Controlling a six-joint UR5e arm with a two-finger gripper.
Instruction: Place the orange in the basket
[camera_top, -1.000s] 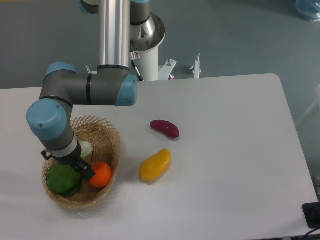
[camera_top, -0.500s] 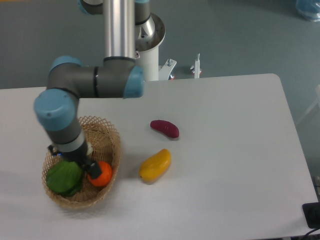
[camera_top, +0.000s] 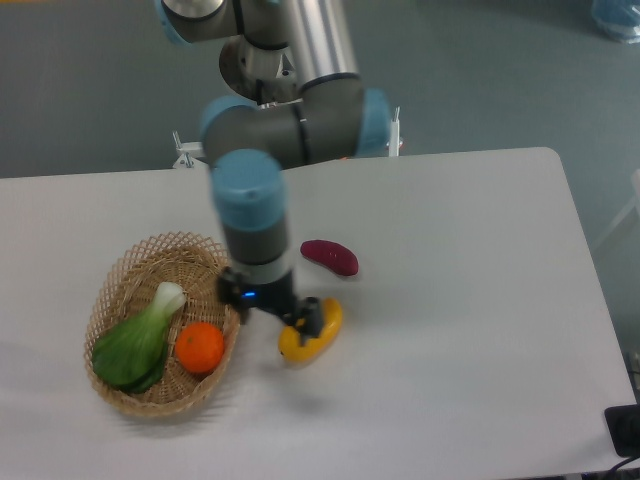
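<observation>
Resting inside the basket (camera_top: 118, 300) beside a leafy green (camera_top: 135, 338), the orange (camera_top: 200, 347) was seen left of the jaws, which were open.

The arm's motion-blurred gripper (camera_top: 300, 322) covered part of the yellow fruit (camera_top: 322, 326), its fingers open; the arm's upper links ran past the top edge.

Round bright orange (camera_top: 200, 347) resting inside oval tan wicker basket (camera_top: 128, 277), right end, basket near counter's front-left corner
</observation>
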